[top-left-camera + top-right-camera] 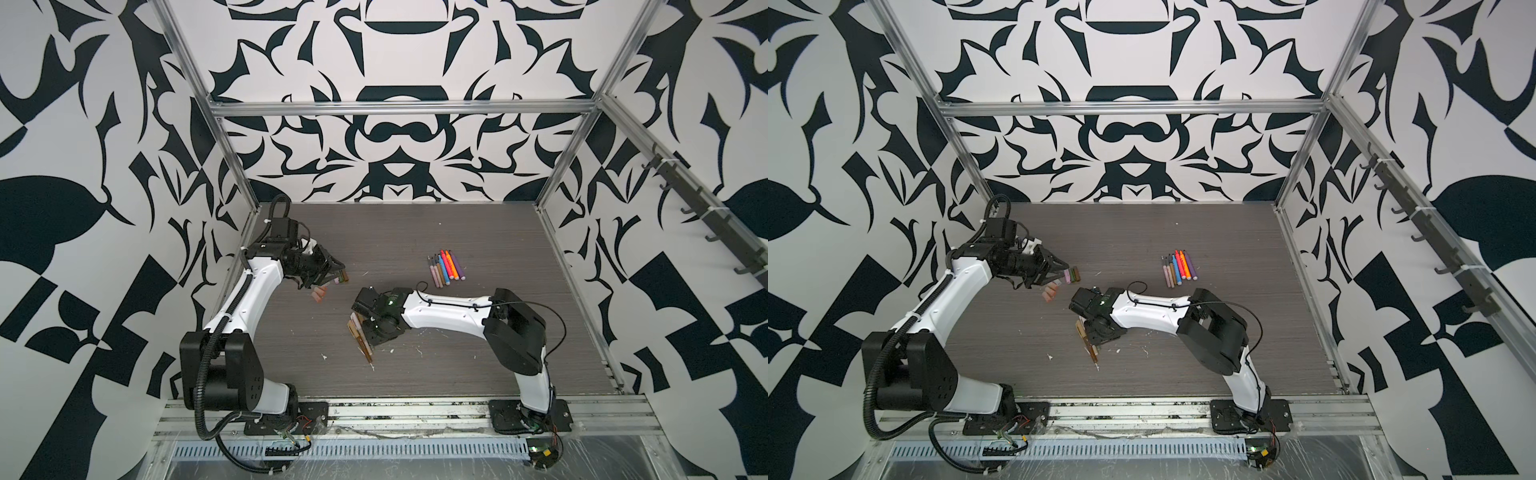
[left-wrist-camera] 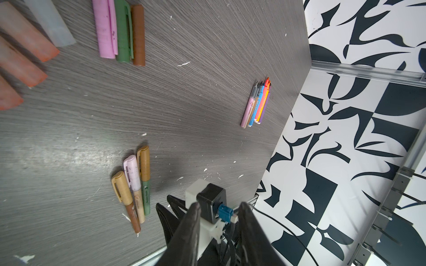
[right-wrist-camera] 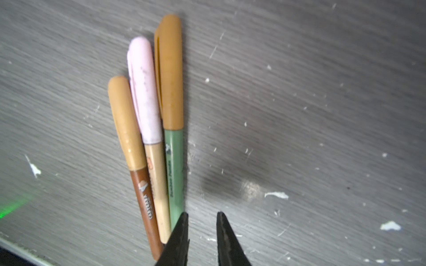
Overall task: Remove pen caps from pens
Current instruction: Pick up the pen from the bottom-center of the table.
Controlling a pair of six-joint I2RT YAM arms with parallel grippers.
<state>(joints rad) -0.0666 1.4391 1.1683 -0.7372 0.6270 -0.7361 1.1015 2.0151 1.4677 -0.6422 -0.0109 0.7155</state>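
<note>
Three capped pens [image 3: 159, 184] lie side by side on the grey table: a brown barrel with a tan cap [image 3: 125, 119], a beige barrel with a pale pink cap [image 3: 144, 92], and a green barrel with a tan cap [image 3: 170, 73]. My right gripper [image 3: 202, 214] hovers low just beside the green barrel's rear end, open by a narrow gap with only bare table between its fingers. Loose pen caps [image 2: 119, 32] in pink, green and brown lie in a row, with salmon caps [image 2: 27, 34] next to them. My left gripper [image 2: 220, 205] hangs open and empty right by these caps [image 1: 338, 277].
A bundle of uncapped pens [image 1: 445, 270] in orange, blue, purple, pink and tan lies toward the back right of the table. White paint flecks [image 3: 276, 195] dot the table top. Aluminium frame posts and patterned walls close in the table on three sides.
</note>
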